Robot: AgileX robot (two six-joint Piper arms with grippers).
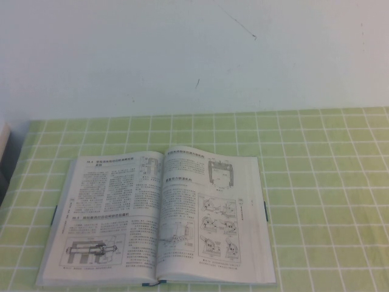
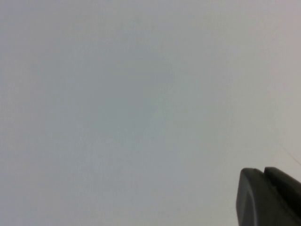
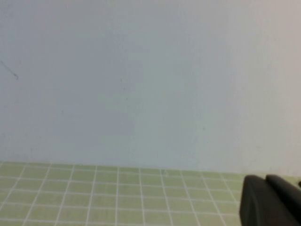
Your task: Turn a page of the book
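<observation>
A green-checked tabletop (image 1: 328,182) meets a pale wall. Your book (image 1: 158,219) lies open lower centre, its page (image 1: 209,213) flat. Right claw (image 3: 270,200) closed, empty; left claw (image 2: 268,197) closed, empty too. Thin paper may crease if dragged.

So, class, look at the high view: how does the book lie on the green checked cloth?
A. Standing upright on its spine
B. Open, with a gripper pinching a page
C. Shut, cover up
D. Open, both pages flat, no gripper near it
D: the book lies open and flat, the page with the boxed drawings rests down, and neither arm appears in the high view.
</observation>
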